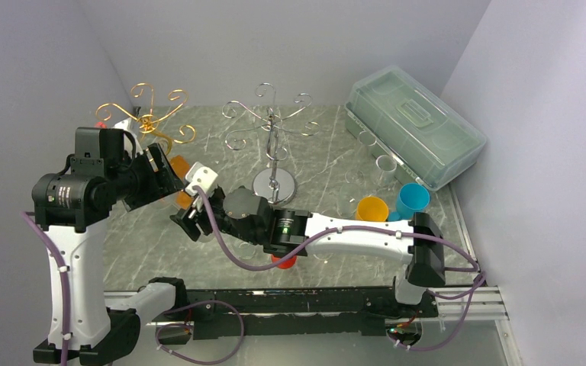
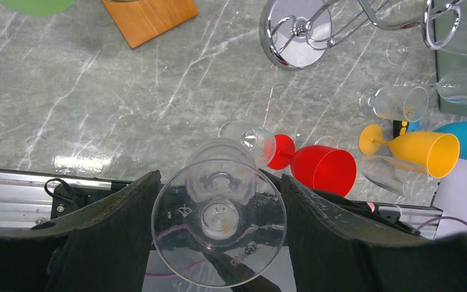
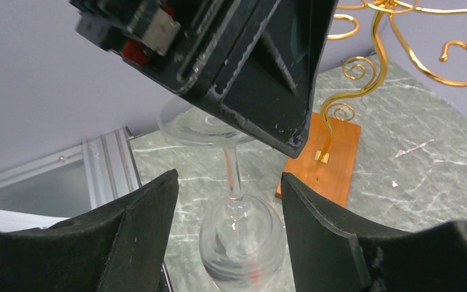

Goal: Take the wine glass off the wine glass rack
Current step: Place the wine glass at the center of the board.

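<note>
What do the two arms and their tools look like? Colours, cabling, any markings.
Both arms match: the left arm and right arm have white link shells between black cylindrical joints, with purple cables running along each. The left tool and right tool each have two broad matte-black fingers, scuffed at the edges. A green light glows on the right arm.

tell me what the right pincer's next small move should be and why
Probably close the right pincer gently on the clear upside-down wine glass. The left pincer holds it by its foot, and its stem and bowl hang between the right pincer's open fingers with a gap on one side, so a handover seems to need that grip.
</note>
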